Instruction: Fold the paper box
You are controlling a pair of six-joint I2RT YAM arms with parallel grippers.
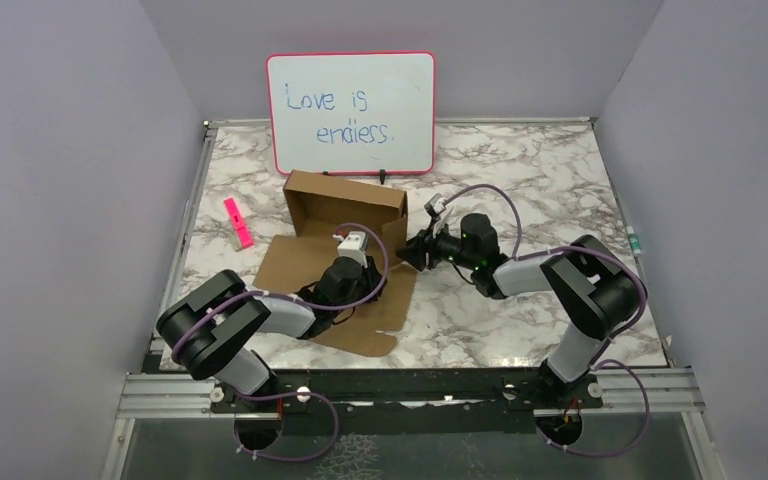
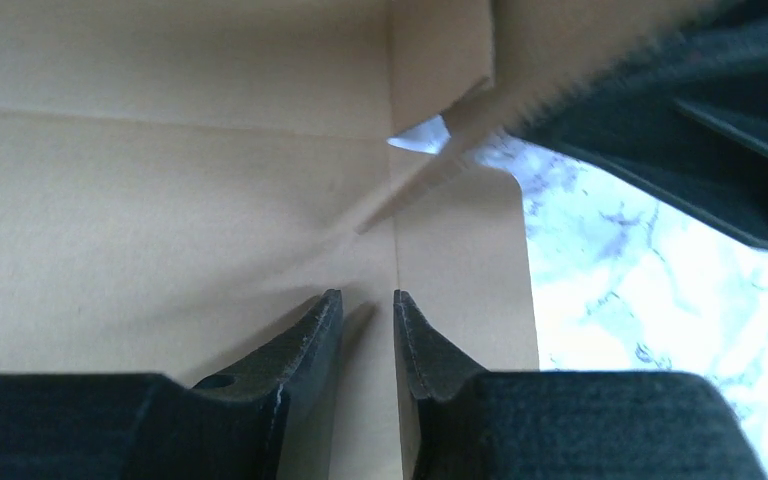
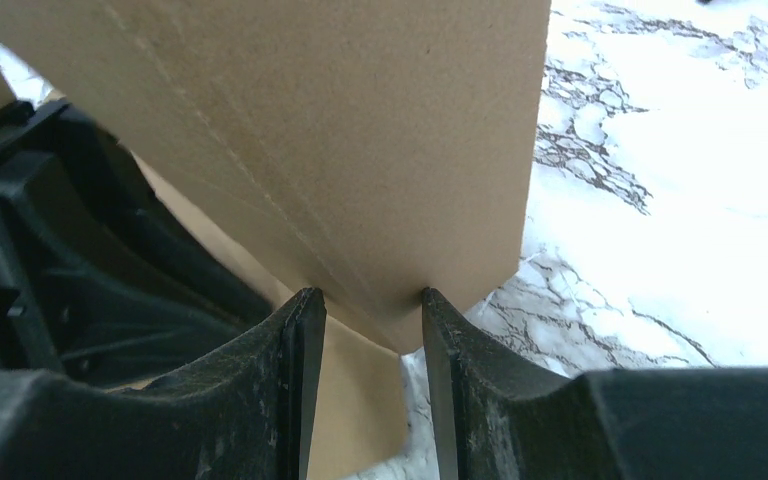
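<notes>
The paper box (image 1: pixel 345 200) is plain brown cardboard, partly folded: its back wall stands upright and a flat sheet (image 1: pixel 295 265) lies in front of it on the marble table. My left gripper (image 1: pixel 378 272) rests low over the sheet near its right edge. In the left wrist view the left gripper (image 2: pixel 368 295) has a narrow gap, holds nothing, and its tips sit at a crease of the cardboard (image 2: pixel 160 200). My right gripper (image 1: pixel 409 254) is open at the box's right side. Its tips (image 3: pixel 365 292) are against the raised side flap (image 3: pixel 360 130), near the flap's lower corner.
A pink-framed whiteboard (image 1: pixel 352 112) stands against the back wall behind the box. A pink marker (image 1: pixel 238 222) lies to the left of the box. A small green object (image 1: pixel 635 240) sits at the table's right edge. Grey walls enclose the table.
</notes>
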